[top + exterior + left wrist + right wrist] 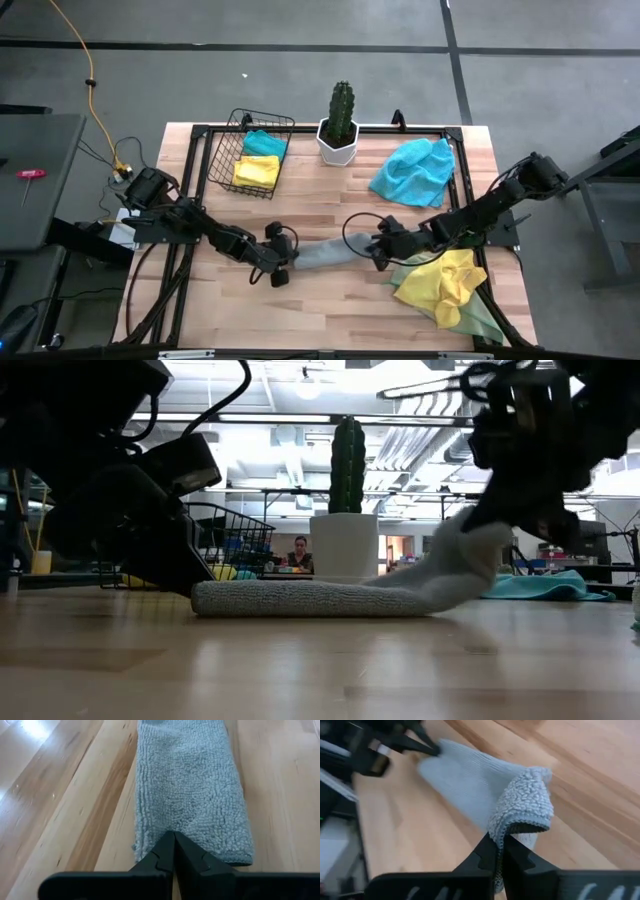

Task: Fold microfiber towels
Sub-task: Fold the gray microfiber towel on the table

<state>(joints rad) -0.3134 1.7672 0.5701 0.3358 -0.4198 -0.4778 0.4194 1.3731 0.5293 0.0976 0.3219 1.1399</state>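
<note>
The grey towel point(322, 252) lies as a narrow folded strip across the middle of the desk point(330, 195), stretched between 2 claws. The left claw point(281, 270) is clamped on its near-flat end; the right claw point(380, 250) is clamped on the other end, lifted off the wood. The risk, as I judge it: if the right end is carried over unevenly, the layers could slide apart, or the pinned end could drag and skew the fold.
</note>
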